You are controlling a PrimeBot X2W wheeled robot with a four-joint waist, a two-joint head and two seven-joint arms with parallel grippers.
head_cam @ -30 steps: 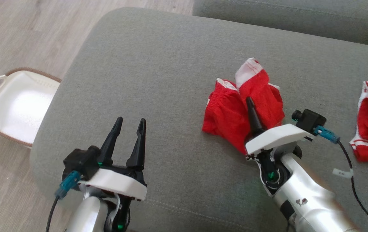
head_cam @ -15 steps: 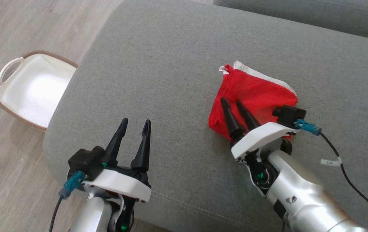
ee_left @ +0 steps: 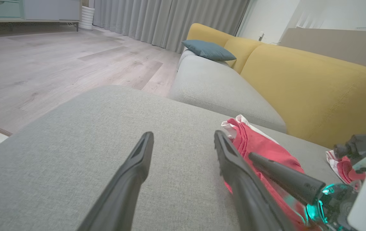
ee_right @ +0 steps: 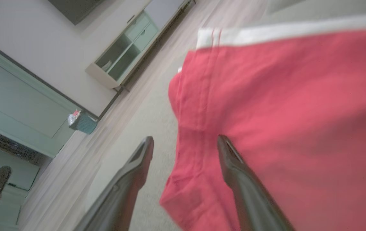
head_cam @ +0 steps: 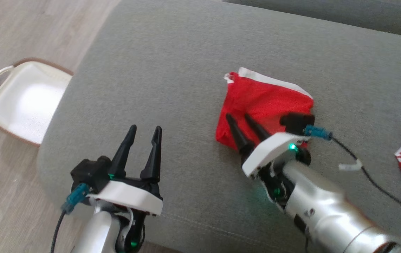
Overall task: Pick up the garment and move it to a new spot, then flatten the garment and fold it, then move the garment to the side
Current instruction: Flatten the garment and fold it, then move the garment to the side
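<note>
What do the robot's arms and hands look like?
The left hand and right hand each have two long, tapered black fingers on a white housing, with a black camera block beside it. A teal connector feeds a black cable at each wrist; the right one carries a white tag. The forearms are silvery, with green lights.

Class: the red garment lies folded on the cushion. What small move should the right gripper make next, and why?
Probably lower and close on the left edge of the red garment: the right gripper is open, straddling it; moving it aside remains.
</note>
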